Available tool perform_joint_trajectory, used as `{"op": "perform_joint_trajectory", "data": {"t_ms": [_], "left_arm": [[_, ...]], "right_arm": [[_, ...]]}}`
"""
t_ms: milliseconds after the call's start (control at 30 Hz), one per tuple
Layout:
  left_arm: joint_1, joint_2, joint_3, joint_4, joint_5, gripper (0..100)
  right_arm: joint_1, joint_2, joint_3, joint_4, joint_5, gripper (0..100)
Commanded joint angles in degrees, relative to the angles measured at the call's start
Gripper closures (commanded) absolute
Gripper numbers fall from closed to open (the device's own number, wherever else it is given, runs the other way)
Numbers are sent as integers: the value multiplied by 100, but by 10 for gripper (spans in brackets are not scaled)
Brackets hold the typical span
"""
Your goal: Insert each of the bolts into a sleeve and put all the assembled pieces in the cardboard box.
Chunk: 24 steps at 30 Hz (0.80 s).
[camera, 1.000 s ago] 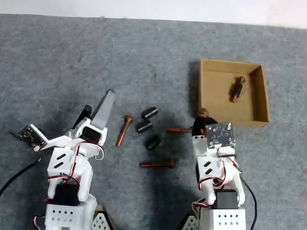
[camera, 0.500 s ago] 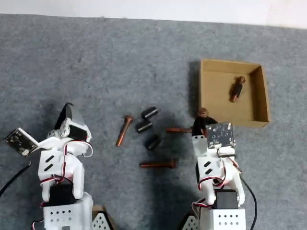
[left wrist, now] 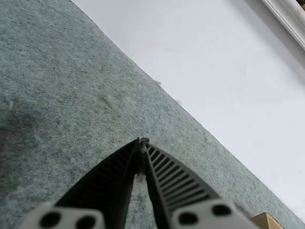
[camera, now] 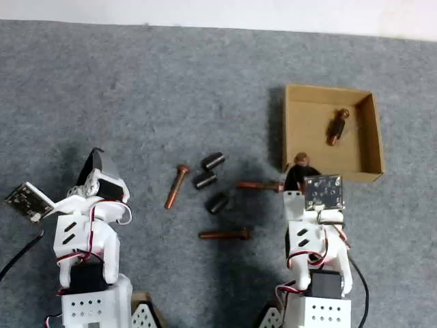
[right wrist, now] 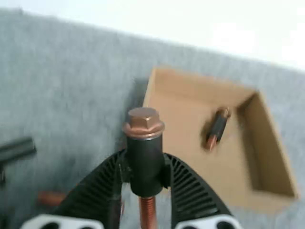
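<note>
While clamped upright by the right gripper (right wrist: pixel 144 162), the sleeved bolt (right wrist: pixel 144 143) is held at the cardboard box's (right wrist: pixel 183 119) near edge. The left gripper (left wrist: pixel 141 148) is closed.

The left arm (camera: pixel 87 236) and right arm (camera: pixel 313 247) are white plastic with black servos (camera: pixel 92 277), looping red wires (camera: pixel 125 212), perforated bases (camera: pixel 89 309) and black ribbed fingers (left wrist: pixel 169 179).

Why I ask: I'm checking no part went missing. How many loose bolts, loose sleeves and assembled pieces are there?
Loose bolts: 3
Loose sleeves: 3
Assembled pieces: 2, one in the cardboard box, one in the right pincer
Total: 8
</note>
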Motion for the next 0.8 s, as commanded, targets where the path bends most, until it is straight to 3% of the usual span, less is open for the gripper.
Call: {"op": "perform_joint_trajectory", "data": {"t_ms": [0, 167, 300, 467, 567, 767], "left_arm": [[-4, -57, 110, 9, -35, 983], [-4, -57, 110, 9, -35, 983], [-4, -57, 110, 9, -35, 983], [-4, -57, 110, 9, -35, 983], [-4, -57, 110, 9, -35, 983], [-4, -57, 110, 9, -35, 983]], "right_arm": [[75, -66, 752, -646, -53, 994], [92, 127, 207, -479, -62, 994], [75, 1226, -725, -655, -62, 994], [207, 3969, -2835, -734, -132, 994], [505, 5851, -4374, -585, -651, 994], [927, 9218, -7653, 1235, -1785, 994]]}}
